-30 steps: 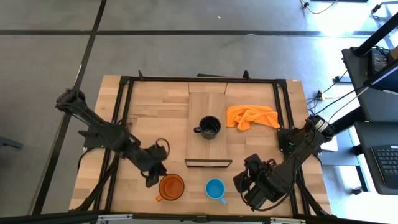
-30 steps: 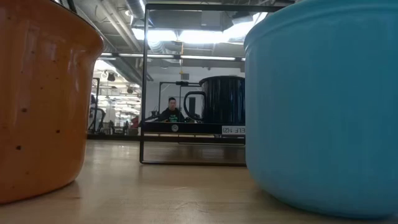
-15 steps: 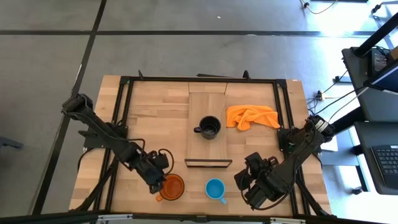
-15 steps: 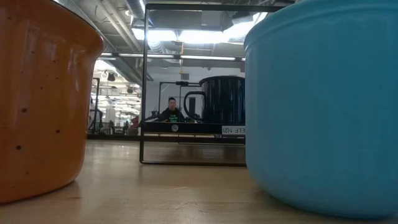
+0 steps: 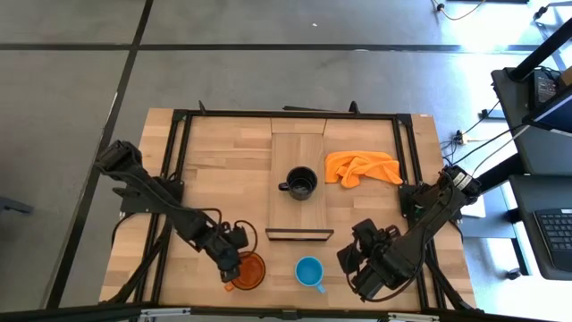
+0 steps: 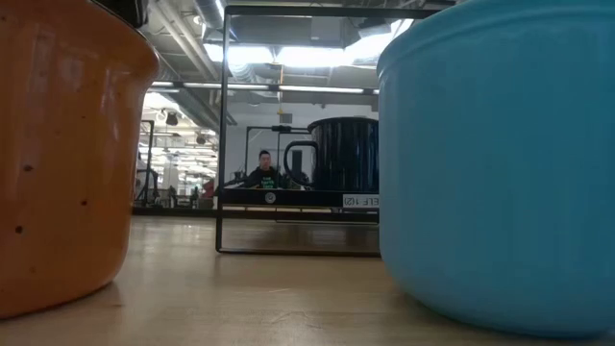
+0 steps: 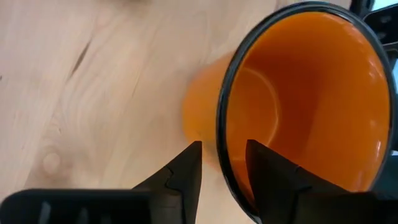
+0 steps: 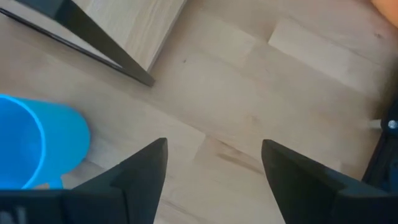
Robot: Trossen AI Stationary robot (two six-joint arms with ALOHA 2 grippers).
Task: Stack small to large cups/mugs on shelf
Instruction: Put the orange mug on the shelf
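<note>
**Orange mug at the table's front edge**

The orange mug point(image 5: 248, 271) stands left of the blue mug point(image 5: 309, 272). The left gripper point(image 7: 222, 163) straddles its rim – fingers spread. The black mug point(image 5: 301, 183) sits on the shelf point(image 5: 299, 147). The right gripper point(image 8: 213, 163) waits open – right of the blue mug.

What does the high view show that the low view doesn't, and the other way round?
Only the high view shows both arms: the left claw open astride the orange mug's rim, the right claw open beside the blue mug, and an orange cloth on the table. Only the low view shows the room behind, with a person far off. Both show the orange mug, the blue mug, and the black mug standing on the shelf.
</note>
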